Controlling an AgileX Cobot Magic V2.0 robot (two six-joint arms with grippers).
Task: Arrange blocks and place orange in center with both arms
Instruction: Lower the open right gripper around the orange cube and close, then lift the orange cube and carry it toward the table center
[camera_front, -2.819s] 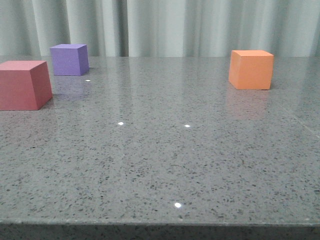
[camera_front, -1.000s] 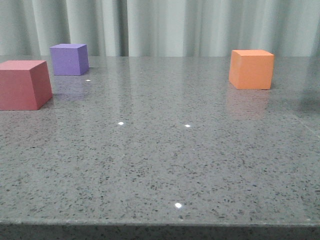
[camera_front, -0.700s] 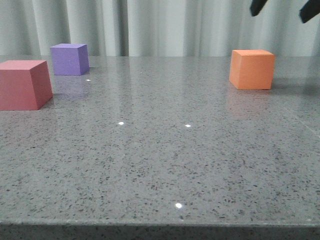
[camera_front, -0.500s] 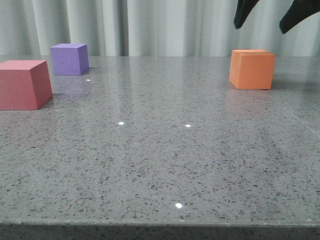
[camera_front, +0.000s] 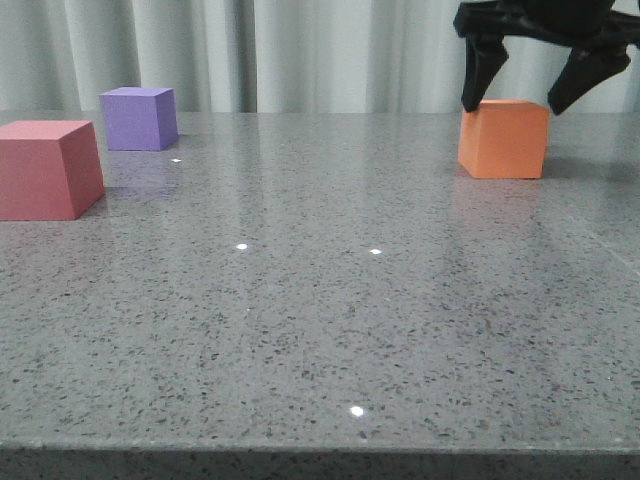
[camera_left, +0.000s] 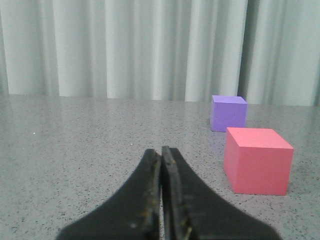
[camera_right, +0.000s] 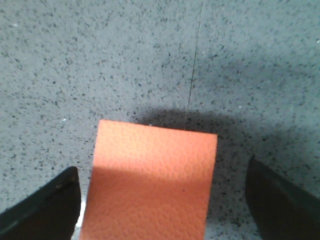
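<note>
So from the front view, the orange cube (camera_front: 504, 138) is sitting on the grey speckled table (camera_front: 320, 330) over on the right side toward the back, and the right gripper (camera_front: 525, 95) is hanging right over it with its two black fingers spread wide, one tip just above each top edge of the cube, not touching it as far as I can tell. The pinkish-red cube (camera_front: 48, 169) is sitting at the far left edge and the purple cube (camera_front: 139, 118) is resting a bit behind it, near it but apart, and both are well apart from the orange one. A pale curtain (camera_front: 300, 55) is hanging behind the table. In the left wrist view, the left gripper (camera_left: 161, 152) is showing its fingers pressed together with nothing between them, hovering low over bare table, with the pinkish-red cube (camera_left: 257, 160) and purple cube (camera_left: 228, 113) lying ahead and off to one side. In the right wrist view, the right gripper (camera_right: 165, 200) is looking straight down on the orange cube (camera_right: 152, 180), which is lying between the two wide-open fingertips (camera_right: 47, 202), with a gap on both sides.
</note>
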